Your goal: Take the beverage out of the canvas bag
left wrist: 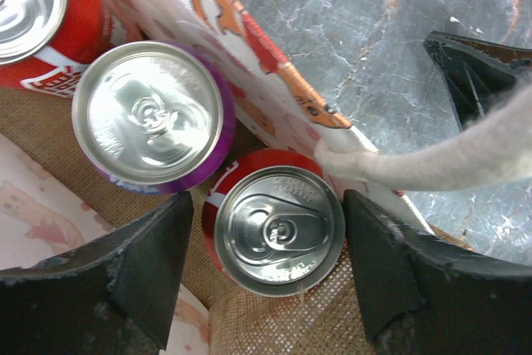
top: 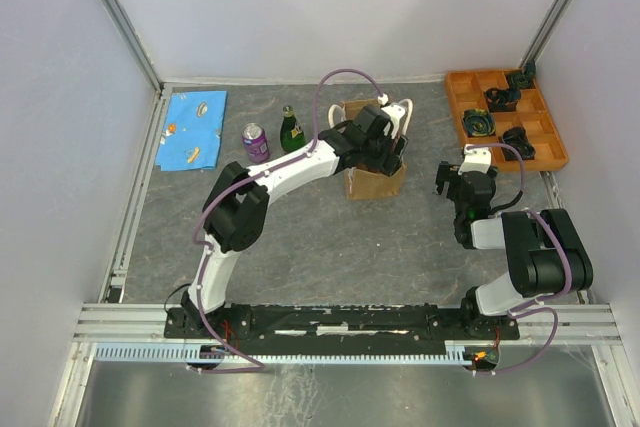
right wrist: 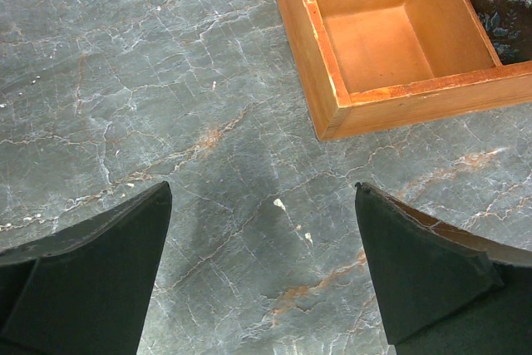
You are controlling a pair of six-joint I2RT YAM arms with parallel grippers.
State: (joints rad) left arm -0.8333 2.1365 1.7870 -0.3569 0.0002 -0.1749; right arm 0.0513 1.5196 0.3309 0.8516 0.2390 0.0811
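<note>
The tan canvas bag (top: 372,183) stands upright mid-table with its white rope handles (top: 402,112) up. My left gripper (top: 388,154) reaches down into its open top. In the left wrist view the left gripper (left wrist: 268,205) is open, and its fingers (left wrist: 141,263) straddle an upright red can (left wrist: 278,230) without closing on it. A purple can (left wrist: 150,114) and another red can (left wrist: 33,6) stand beside it in the bag. A rope handle (left wrist: 432,155) crosses at the right. My right gripper (top: 452,182) (right wrist: 263,197) is open and empty above bare table.
A purple can (top: 256,142) and a green bottle (top: 291,130) stand on the table left of the bag. A blue cloth (top: 195,127) lies at the back left. An orange compartment tray (top: 505,117) (right wrist: 366,47) with dark parts sits at the back right, close to my right gripper.
</note>
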